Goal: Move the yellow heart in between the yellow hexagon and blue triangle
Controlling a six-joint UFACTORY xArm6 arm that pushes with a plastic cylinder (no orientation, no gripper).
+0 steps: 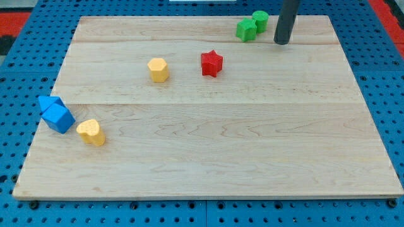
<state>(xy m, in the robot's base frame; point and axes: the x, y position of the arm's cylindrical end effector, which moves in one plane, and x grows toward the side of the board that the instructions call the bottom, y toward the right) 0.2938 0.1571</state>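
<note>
Pale, matt wooden board with visible grain; surrounding blue pegboard looks perforated.

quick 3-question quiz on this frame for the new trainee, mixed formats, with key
1. True or false: my tip touches the yellow heart.
2. Which block is nearest the yellow hexagon? A) red star B) green blocks C) blue blocks
3. Fill in: the yellow heart sits just to the view's ____ of the blue blocks.

Key: 1 false, my tip is at the view's top right beside the green blocks; 2 A; 3 right.
</note>
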